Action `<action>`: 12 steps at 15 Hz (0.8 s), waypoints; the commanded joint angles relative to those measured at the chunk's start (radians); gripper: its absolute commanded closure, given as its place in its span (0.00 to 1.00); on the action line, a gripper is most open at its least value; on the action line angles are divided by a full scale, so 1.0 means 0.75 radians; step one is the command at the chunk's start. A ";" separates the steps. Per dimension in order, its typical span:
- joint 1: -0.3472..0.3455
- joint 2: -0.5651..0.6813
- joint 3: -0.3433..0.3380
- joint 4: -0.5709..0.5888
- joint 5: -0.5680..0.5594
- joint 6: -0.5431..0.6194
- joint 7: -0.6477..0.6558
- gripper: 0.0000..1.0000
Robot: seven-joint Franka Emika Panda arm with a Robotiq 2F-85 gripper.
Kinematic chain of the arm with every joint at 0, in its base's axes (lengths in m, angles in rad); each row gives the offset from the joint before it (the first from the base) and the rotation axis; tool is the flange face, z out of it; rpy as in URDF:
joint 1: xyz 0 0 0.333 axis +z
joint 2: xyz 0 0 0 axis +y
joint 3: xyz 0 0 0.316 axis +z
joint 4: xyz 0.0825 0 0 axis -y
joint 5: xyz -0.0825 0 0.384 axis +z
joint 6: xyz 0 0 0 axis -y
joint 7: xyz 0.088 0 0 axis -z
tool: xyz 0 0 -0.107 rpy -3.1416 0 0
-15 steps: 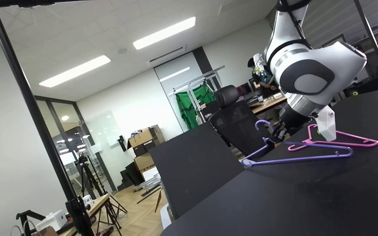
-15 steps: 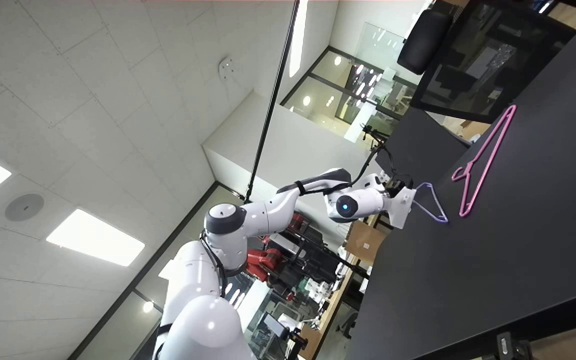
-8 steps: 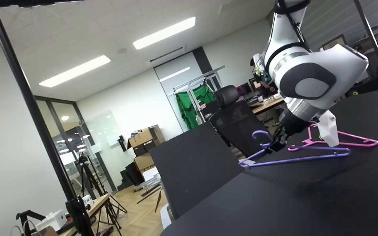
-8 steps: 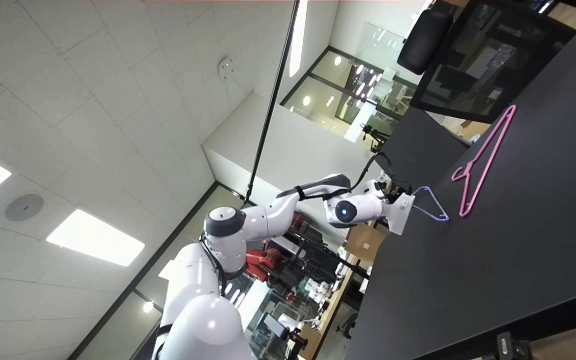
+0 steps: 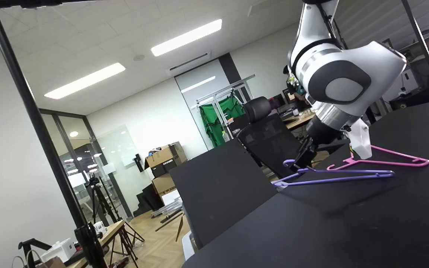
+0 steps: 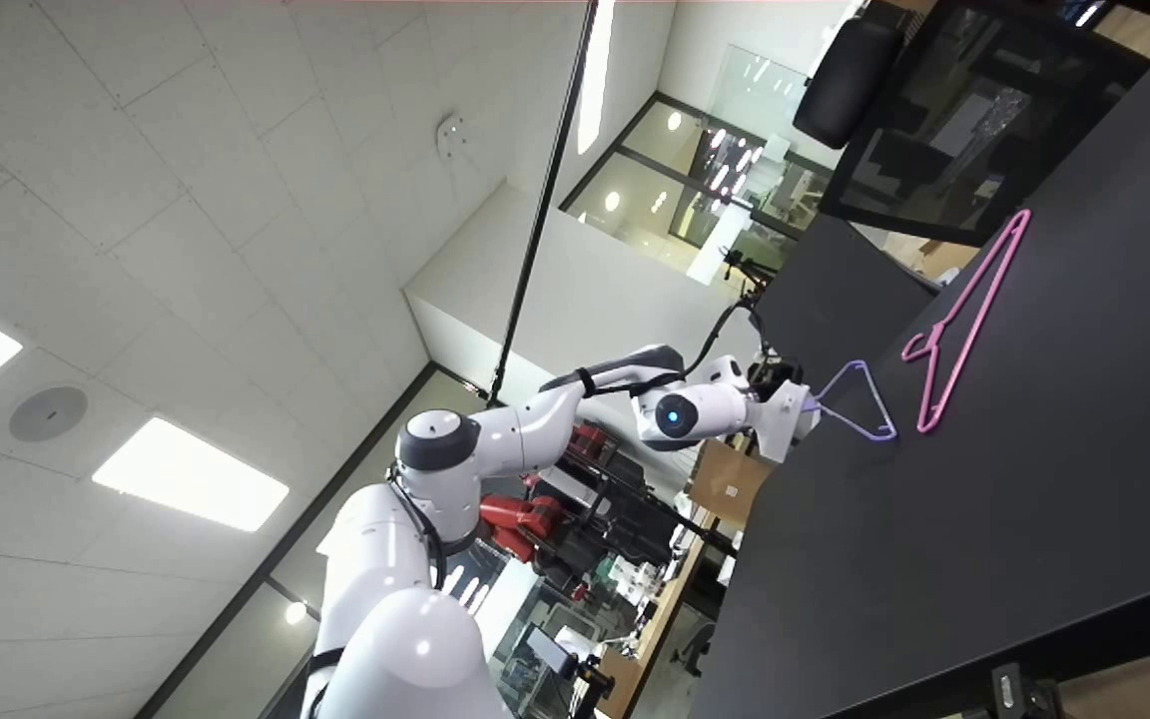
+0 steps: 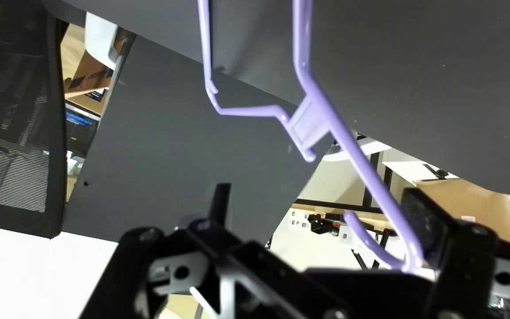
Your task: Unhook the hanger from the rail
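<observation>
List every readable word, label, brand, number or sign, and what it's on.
Nothing reads with certainty.
Dark-sided box: pale lettering, too blurred to read.
Carton below it: print perhaps "PLASTIC", too small to confirm.
White label on the brown panel: too small to read.
Lavender hanger, magenta-pink hanger: no print visible.

In an exterior view, a thin lavender-purple triangular plastic hanger [image 5: 333, 180] sits across an edge of the matte black desk [image 5: 311, 230], hook past that edge and partly covered by the black gripper [image 5: 301, 162] of a white-and-grey robot arm [image 5: 345, 85]. Jaw position: nearly fully open. A slim magenta-pink triangular plastic hanger [image 5: 389, 162] lies nearby on the desk, hook toward the same edge. Beyond that edge: a black mesh-backed office chair [image 5: 268, 141].
</observation>
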 commanded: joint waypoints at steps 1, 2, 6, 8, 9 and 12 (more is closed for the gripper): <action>-0.135 -0.160 0.186 -0.059 -0.199 0.040 0.064 0.00; -0.176 -0.189 0.245 -0.072 -0.294 0.048 0.122 0.00; -0.324 -0.280 0.438 -0.148 -0.728 0.029 0.459 0.00; -0.369 -0.306 0.489 -0.179 -0.899 0.016 0.608 0.00; -0.384 -0.315 0.507 -0.191 -0.973 0.014 0.669 0.00; -0.357 -0.266 0.474 -0.149 -0.984 0.012 0.657 0.00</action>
